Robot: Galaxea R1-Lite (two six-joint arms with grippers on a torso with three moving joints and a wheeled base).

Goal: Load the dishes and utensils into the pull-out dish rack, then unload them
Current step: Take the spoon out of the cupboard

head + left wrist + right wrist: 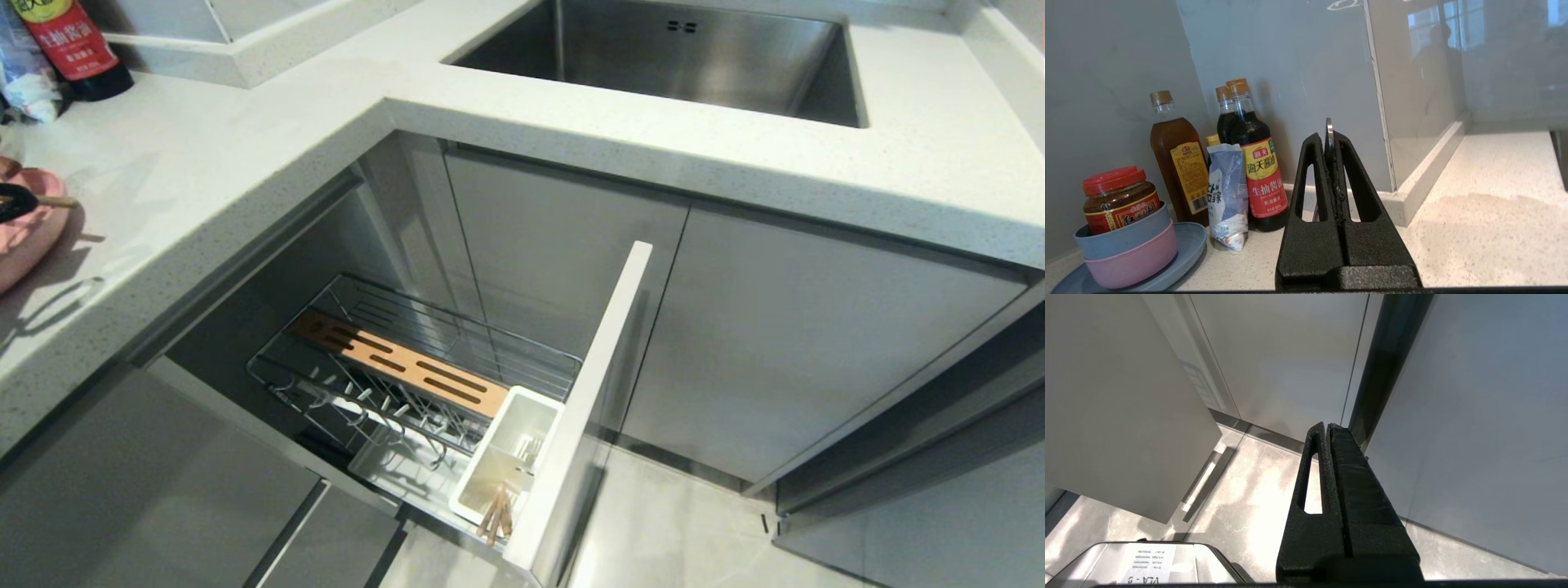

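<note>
Uneven daylight filled all 3 views. In the head view the pale countertop [245, 155] read bright and slightly washed out, while the cabinet recess around the pull-out dish rack [408, 384] sat in grey shade. Soft shadows fell across the counter at the left edge, and straight lines bowed towards the corners. In the left wrist view the glossy wall panel [1421, 81] mirrored bright windows and a dim figure. In the right wrist view the floor [1249, 490] carried blown-out glare patches. The left gripper [1329, 134] looked sharp.
</note>
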